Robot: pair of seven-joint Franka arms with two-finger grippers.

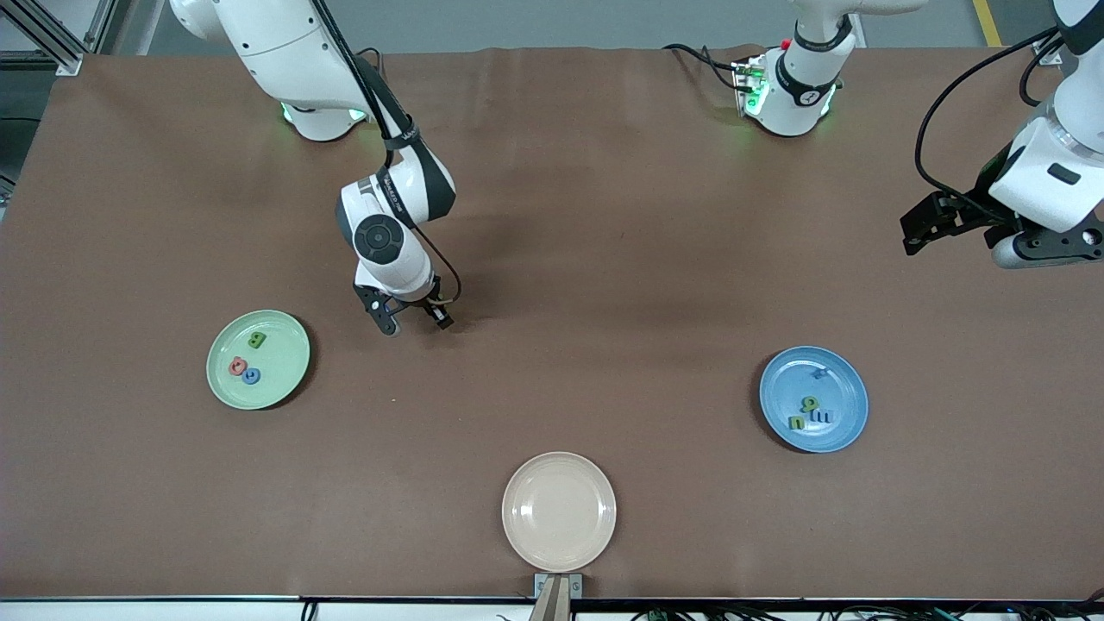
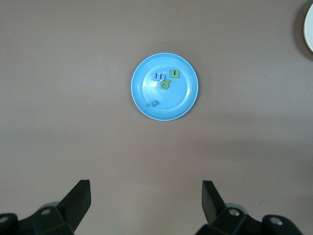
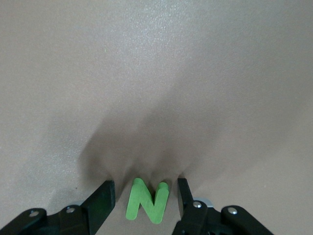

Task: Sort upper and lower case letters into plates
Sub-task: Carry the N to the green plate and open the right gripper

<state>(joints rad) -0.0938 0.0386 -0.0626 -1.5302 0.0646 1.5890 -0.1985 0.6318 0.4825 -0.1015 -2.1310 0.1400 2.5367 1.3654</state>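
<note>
A green letter N (image 3: 147,200) lies flat on the brown table between the fingers of my right gripper (image 3: 145,196). The jaws stand open, with a small gap on each side of the N. In the front view that gripper (image 1: 415,323) is down at the table, beside the pale green plate (image 1: 289,349), which holds a green (image 1: 256,341), a red (image 1: 237,366) and a blue letter (image 1: 251,376). The blue plate (image 1: 841,388) holds several green and blue letters (image 2: 165,85). My left gripper (image 2: 146,200) waits open and empty, high over the left arm's end of the table.
A beige plate (image 1: 559,511) with nothing in it sits near the table's front edge, in the middle; its rim (image 2: 309,24) shows in the left wrist view. A small bracket (image 1: 558,586) is fixed at that edge.
</note>
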